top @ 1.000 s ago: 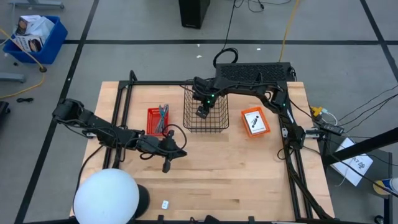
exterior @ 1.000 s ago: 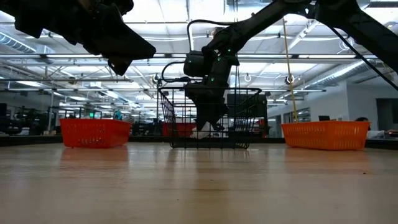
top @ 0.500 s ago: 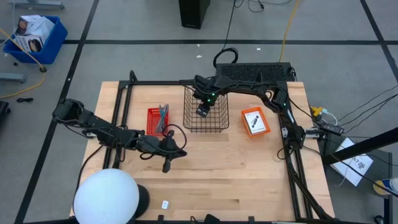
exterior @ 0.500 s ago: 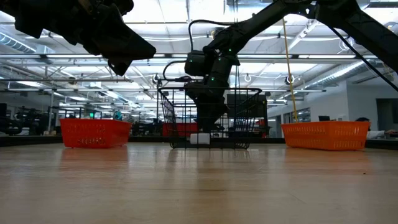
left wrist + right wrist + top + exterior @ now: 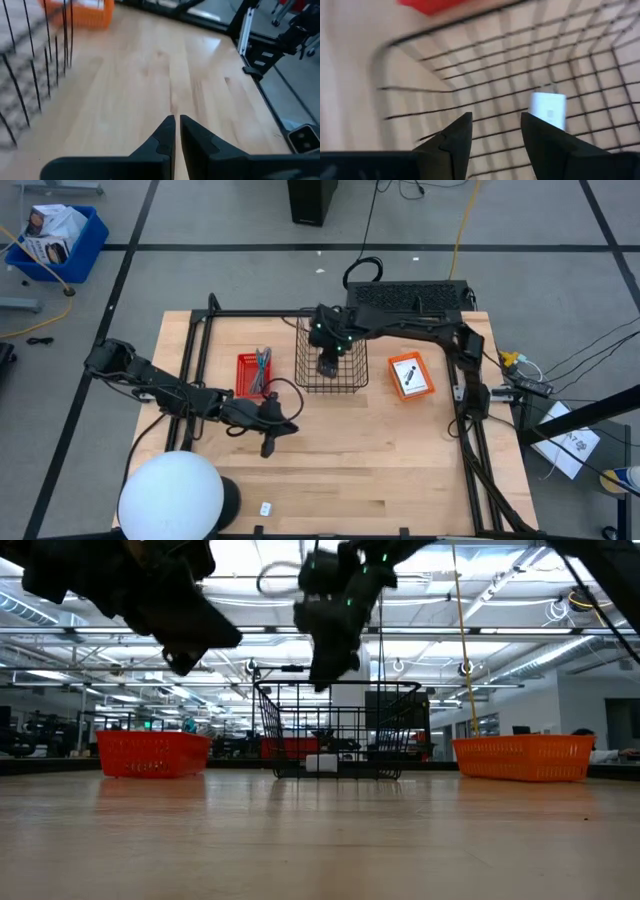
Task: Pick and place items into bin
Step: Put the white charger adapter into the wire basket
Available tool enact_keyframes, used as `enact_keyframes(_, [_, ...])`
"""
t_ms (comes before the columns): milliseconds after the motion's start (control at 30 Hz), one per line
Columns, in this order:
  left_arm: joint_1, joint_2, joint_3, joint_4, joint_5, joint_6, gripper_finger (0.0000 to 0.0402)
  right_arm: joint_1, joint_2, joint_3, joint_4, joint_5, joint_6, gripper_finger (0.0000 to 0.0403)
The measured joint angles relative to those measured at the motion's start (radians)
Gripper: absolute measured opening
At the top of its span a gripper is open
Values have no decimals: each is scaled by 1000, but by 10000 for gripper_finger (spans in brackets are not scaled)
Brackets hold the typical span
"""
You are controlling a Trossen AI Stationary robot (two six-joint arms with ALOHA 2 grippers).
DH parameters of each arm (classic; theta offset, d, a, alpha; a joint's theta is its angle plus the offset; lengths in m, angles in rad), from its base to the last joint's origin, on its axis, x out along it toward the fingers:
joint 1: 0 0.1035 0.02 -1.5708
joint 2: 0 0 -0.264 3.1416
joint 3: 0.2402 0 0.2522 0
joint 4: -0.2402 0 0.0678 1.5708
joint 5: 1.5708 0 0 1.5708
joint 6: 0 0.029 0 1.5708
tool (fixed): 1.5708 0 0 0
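Note:
A small white box (image 5: 547, 110) lies on the floor of the black wire bin (image 5: 331, 377) at the table's middle far side; it also shows as the white box (image 5: 322, 762) in the low view. My right gripper (image 5: 495, 131) hangs open above the bin (image 5: 335, 730), with nothing between its fingers; the high view shows it as my right gripper (image 5: 328, 365). My left gripper (image 5: 176, 131) is shut and empty, held above bare table to the left of and nearer than the bin, as my left gripper (image 5: 267, 447) shows. A tiny white block (image 5: 266, 508) rests near the front edge.
A red tray (image 5: 252, 372) with thin grey and teal things stands left of the bin. An orange tray (image 5: 410, 375) holding a card stands to its right. A big white dome (image 5: 170, 496) sits at the near left corner. A black frame (image 5: 470, 430) runs along the table's sides.
My right gripper has risen straight up out of the bin and now hangs above its rim. The white box, which was at its fingertips inside the bin, now lies on the bin's floor. My left arm has kept its place.

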Motion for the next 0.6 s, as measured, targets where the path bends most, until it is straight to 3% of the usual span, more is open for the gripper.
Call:
enact_keyframes(167, [4, 0, 0, -75, 15, -54, 31, 109, -67, 0, -2, 3, 31, 160])
enact_keyframes(433, [4, 0, 0, -80, 11, -56, 31, 331, -89, 0, -47, 104, 61, 160])
enact_keyframes(600, [20, 0, 0, -80, 3, -46, 31, 447, -92, -81, 14, 105, 115, 160])
